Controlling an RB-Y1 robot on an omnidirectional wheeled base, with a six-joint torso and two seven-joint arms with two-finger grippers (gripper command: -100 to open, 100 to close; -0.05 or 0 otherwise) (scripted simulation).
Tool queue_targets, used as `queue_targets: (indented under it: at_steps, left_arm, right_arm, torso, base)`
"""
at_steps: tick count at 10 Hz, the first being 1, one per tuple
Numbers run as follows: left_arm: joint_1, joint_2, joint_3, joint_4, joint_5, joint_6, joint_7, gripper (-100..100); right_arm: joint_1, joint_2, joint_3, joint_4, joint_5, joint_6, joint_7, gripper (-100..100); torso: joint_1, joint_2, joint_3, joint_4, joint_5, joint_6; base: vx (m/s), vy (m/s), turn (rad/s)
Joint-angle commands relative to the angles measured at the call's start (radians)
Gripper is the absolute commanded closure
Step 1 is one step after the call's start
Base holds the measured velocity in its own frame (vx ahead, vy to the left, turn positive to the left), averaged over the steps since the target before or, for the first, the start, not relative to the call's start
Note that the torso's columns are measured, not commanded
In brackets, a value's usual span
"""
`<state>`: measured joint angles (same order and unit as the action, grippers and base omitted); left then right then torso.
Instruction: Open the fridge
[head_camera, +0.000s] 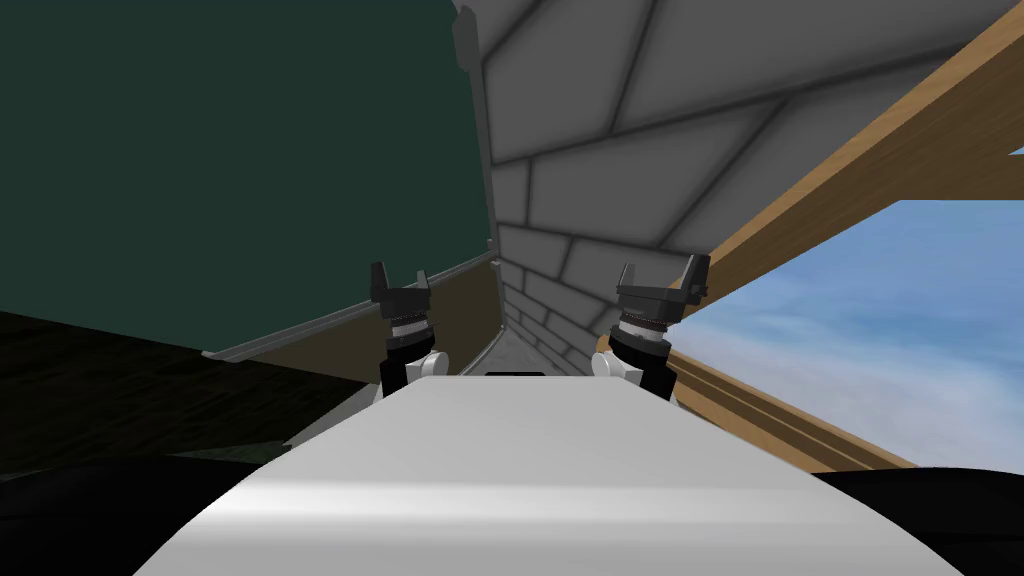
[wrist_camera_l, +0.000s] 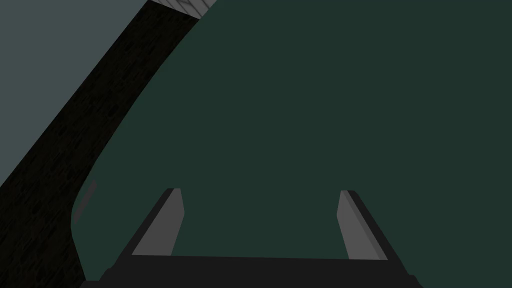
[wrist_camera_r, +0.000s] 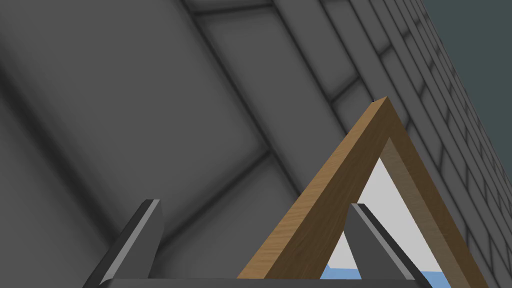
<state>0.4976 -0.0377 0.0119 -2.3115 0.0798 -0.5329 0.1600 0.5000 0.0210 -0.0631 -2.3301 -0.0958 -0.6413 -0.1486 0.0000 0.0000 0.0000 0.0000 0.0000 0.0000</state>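
The left gripper (head_camera: 400, 278) hangs in front of my chest with its 2 thin grey fingers (wrist_camera_l: 170, 225) spread wide and nothing between them. It faces a large dark green flat-faced panel (wrist_camera_l: 310, 100) that stands close ahead and to my left. Going by the task, I judge this panel to be the fridge, either its door or its side, though I cannot tell which. The panel's far upright edge meets the grey tiled wall (head_camera: 620, 150), and a thin light grey rim (head_camera: 350, 318) runs along its lower edge. In the left wrist view the panel ends in a rounded corner beside a black grained band (wrist_camera_l: 50, 175). I can make out no handle and no door seam, apart from a faint paler sliver (wrist_camera_l: 85, 200) near that corner, too dim to name. The right gripper (head_camera: 664, 270) is raised at the same height on the other side, also open and empty. The step in hand looks like the approach, with the grasp not yet begun. To do it well, I should first find the handle or the door's free edge before closing on anything. Then I should set the 2 fingers astride it squarely, grip firmly, and pull along the door's own arc, not straight back, so that the grip does not slip.
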Motion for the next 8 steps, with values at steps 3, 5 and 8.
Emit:
queue_targets:
  at_steps: [3, 5, 8]
  left_arm:
    - [0.000, 0.000, 0.000, 0.000, 0.000, 0.000, 0.000, 0]
    - [0.000, 0.000, 0.000, 0.000, 0.000, 0.000, 0.000, 0]
    - [0.000, 0.000, 0.000, 0.000, 0.000, 0.000, 0.000, 0]
  right_arm:
    - [0.000, 0.000, 0.000, 0.000, 0.000, 0.000, 0.000, 0]
    - [0.000, 0.000, 0.000, 0.000, 0.000, 0.000, 0.000, 0]
    - [0.000, 0.000, 0.000, 0.000, 0.000, 0.000, 0.000, 0]
  torso:
    - [0.000, 0.175, -0.351, 0.176, 0.000, 0.000]
    - [0.000, 0.322, -0.644, 0.322, 0.000, 0.000]
    - [0.000, 0.544, -1.087, 0.544, 0.000, 0.000]
  base:
    - [0.000, 0.000, 0.000]
    - [0.000, 0.000, 0.000]
    - [0.000, 0.000, 0.000]
